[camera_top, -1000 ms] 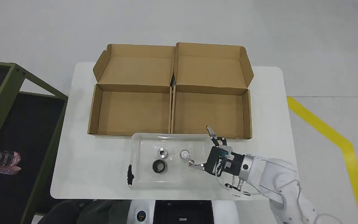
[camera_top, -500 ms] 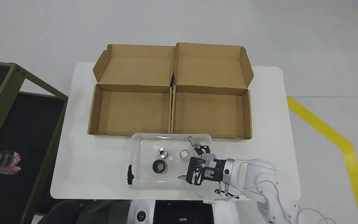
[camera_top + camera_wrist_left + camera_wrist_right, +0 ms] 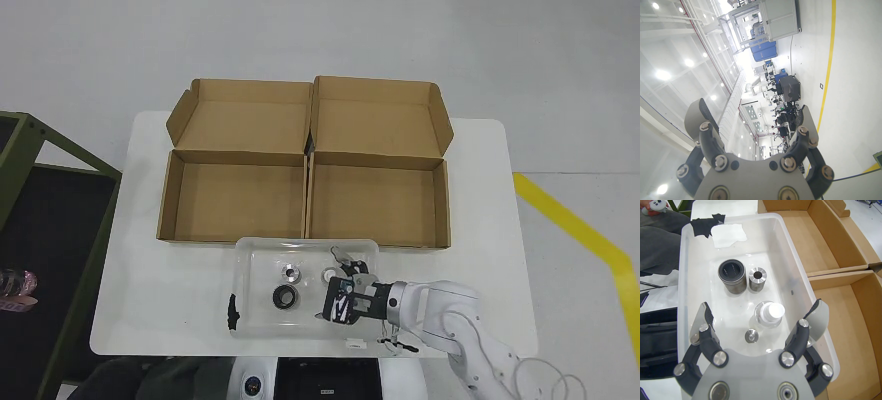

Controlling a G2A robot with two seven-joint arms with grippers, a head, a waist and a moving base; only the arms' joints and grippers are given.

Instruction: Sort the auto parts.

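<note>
Here's the white table (image 3: 480,260), and on it two open cardboard boxes side by side, the left box (image 3: 235,200) and the right box (image 3: 375,205), both well beyond the right gripper's fingertips. Closer in, the clear plastic bin (image 3: 797,275) lies right under the right gripper (image 3: 762,306). Its fingers are spread wide and gripping nothing; one finger (image 3: 704,315) hangs inside the bin, the other finger (image 3: 817,315) sits over the bin wall on the cardboard side. Whether that one touches the rim, I can't tell.

The left gripper (image 3: 752,106) is released too, fingers wide apart with nothing between them, aimed off into the room.

Now the parts, all in the bin. The black linear bearing (image 3: 732,275) stands upright out past the fingertips, and the steel bushing (image 3: 757,279) is just beside it, toward the cardboard-side finger. The clear bottle with a white cap (image 3: 770,315) stands between the two open fingers, nearer the cardboard-side one. Smallest of all, a metal disc (image 3: 751,336) lies between the fingers too, just beside the bottle and back toward the palm.
</note>
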